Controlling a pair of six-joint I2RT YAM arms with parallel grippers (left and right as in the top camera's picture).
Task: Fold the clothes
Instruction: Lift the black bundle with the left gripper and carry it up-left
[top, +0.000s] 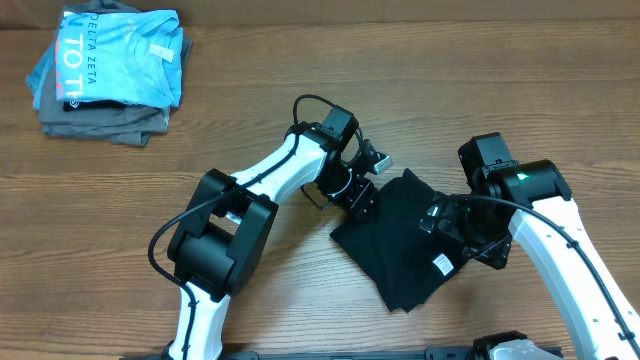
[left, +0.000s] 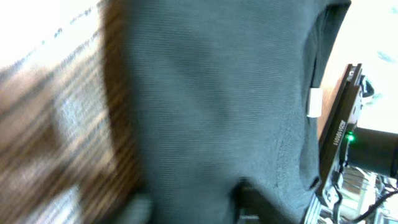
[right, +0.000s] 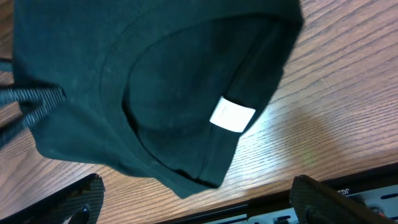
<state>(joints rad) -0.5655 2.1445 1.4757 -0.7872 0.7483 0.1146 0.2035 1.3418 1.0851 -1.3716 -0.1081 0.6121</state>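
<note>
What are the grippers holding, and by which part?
The right gripper is open by the collar of the black T-shirt, holding nothing. The left gripper is at its upper edge; whether it grips cannot be told.

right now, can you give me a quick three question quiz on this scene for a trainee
1. True or false: the right gripper stands open.
2. The white neck tag is on: A) the black T-shirt, B) a light blue shirt, C) the bare table.
3. In the overhead view, which corner holds the folded stack?
Key: 1 true; 2 A; 3 top left.
</note>
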